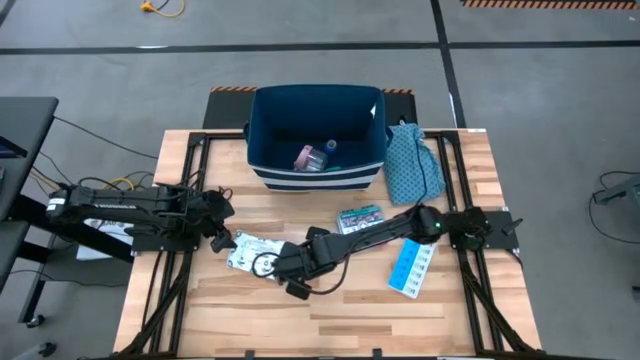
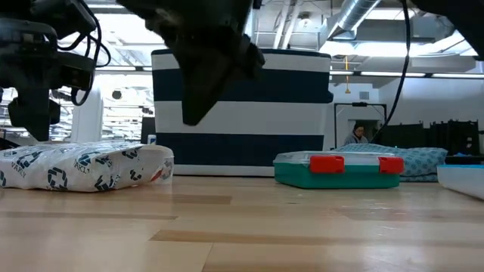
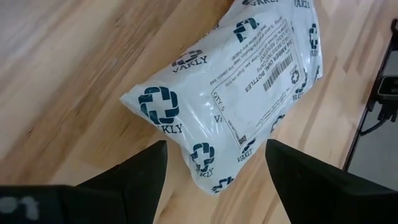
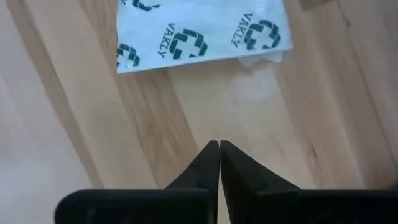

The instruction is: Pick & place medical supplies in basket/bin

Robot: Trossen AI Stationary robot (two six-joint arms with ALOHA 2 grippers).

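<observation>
The white packet [image 1: 250, 250] lies flat on the wooden table [image 1: 340, 320], left of centre, its dark green print facing up. The left gripper [image 1: 222, 240] hangs just above the packet's left end, its fingers [image 3: 140, 174] spread wide with nothing between them. The right arm reaches across the table from the right, and the right gripper [image 1: 272, 263] sits low just beside the packet's near edge; its fingers [image 4: 205, 165] are pressed together and empty, with bare wood under the tips.

The navy bin [image 1: 316, 135] stands at the far edge of the table, white stripes near its base. Inside it lie a pinkish item [image 1: 310, 158] and a small blue one [image 1: 331, 146]; from above I cannot identify them more closely. The teal patterned bag [image 1: 412, 165] lies against the bin's right side. The teal-and-red box [image 1: 360, 217] rests near the table's centre, and the light blue pill organiser [image 1: 412, 268] lies well to the right.
</observation>
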